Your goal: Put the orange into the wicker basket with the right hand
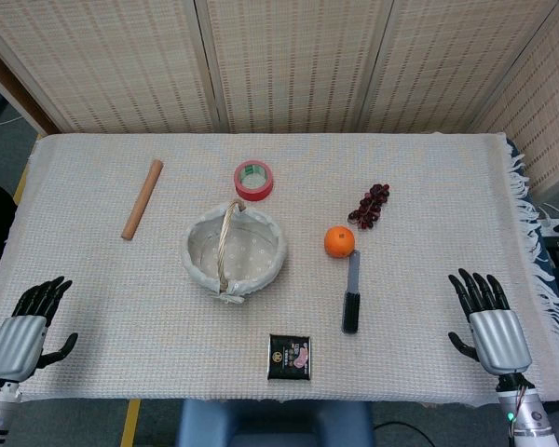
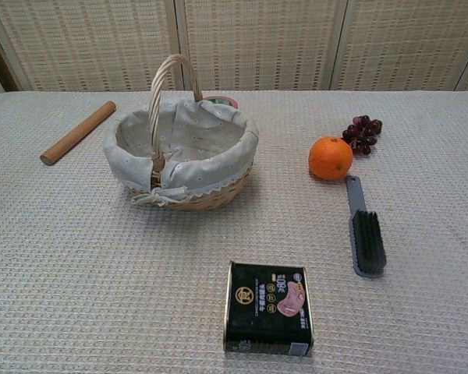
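Note:
The orange (image 1: pixel 339 241) (image 2: pixel 331 157) lies on the cloth to the right of the wicker basket (image 1: pixel 195 264) (image 2: pixel 242 132), touching the tip of a grey brush's handle. The basket has a white fabric lining and an upright handle, and its inside looks bare. My right hand (image 1: pixel 485 320) hovers open at the table's front right, well clear of the orange. At the front left corner my left hand (image 1: pixel 26 323) hovers open, holding nothing. Neither hand shows in the chest view.
A grey brush (image 1: pixel 352 294) (image 2: pixel 365 234) lies just in front of the orange. Dark grapes (image 1: pixel 370 205) (image 2: pixel 363 132) sit behind it. A black tin (image 1: pixel 290 357) (image 2: pixel 268 308) is front centre, red tape (image 1: pixel 253 180) behind the basket, a wooden rolling pin (image 1: pixel 142 198) (image 2: pixel 77 132) far left.

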`<control>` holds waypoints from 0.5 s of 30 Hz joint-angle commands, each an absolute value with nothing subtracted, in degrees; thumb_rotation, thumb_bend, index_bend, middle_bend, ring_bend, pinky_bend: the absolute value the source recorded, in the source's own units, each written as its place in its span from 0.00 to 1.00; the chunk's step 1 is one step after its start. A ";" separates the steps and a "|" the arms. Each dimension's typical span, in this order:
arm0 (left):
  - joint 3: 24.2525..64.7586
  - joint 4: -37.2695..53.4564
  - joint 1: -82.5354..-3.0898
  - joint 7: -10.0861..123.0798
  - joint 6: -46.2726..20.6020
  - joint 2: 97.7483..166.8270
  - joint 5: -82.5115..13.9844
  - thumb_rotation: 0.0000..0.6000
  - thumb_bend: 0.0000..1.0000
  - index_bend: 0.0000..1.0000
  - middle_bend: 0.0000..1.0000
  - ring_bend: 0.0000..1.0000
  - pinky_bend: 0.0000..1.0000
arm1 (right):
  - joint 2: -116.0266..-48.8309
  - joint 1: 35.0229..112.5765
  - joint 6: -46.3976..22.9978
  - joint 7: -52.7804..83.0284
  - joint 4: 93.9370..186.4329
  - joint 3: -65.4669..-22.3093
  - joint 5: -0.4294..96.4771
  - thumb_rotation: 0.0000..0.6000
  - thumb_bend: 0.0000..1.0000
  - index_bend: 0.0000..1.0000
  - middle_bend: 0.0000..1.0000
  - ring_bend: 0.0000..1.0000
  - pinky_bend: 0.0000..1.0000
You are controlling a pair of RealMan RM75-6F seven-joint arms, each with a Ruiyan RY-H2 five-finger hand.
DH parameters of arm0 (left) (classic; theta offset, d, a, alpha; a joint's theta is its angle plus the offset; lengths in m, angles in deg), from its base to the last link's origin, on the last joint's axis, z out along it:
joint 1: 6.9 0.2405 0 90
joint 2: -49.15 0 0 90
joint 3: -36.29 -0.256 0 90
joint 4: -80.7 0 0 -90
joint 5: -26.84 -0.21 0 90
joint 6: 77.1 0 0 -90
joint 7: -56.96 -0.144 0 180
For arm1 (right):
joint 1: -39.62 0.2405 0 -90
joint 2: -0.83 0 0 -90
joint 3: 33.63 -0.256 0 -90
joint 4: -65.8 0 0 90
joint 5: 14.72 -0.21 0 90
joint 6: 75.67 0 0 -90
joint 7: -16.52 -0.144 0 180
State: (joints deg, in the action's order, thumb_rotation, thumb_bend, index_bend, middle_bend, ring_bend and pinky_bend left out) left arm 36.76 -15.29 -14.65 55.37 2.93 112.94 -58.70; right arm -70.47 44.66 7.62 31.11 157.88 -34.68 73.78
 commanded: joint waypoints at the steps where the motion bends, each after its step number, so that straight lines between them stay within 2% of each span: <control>1: 36.73 -15.29 -14.57 55.33 3.04 112.97 -58.71 1.00 0.35 0.00 0.00 0.00 0.06 | -70.35 44.67 7.63 31.01 157.97 -34.77 73.66 1.00 0.12 0.00 0.00 0.00 0.01; 6: 36.75 -15.36 -14.54 55.26 3.18 112.95 -58.79 1.00 0.35 0.00 0.00 0.00 0.06 | -70.14 44.78 7.51 30.86 158.14 -35.13 73.17 1.00 0.12 0.00 0.00 0.00 0.01; 11: 36.88 -15.21 -14.52 55.60 3.08 113.02 -58.41 1.00 0.35 0.00 0.00 0.00 0.06 | -68.56 46.20 3.06 29.80 163.58 -37.92 65.76 1.00 0.12 0.00 0.00 0.00 0.01; 15: 36.94 -15.16 -14.73 55.78 2.61 113.03 -58.20 1.00 0.35 0.00 0.00 0.00 0.06 | -67.51 49.71 -2.47 31.42 167.72 -41.73 58.03 1.00 0.12 0.00 0.00 0.00 0.01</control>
State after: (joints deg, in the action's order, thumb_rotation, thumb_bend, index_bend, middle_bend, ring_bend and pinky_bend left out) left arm 36.93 -15.16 -14.72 55.77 2.60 113.03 -58.20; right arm -68.48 47.17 1.28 30.48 164.61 -38.87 62.76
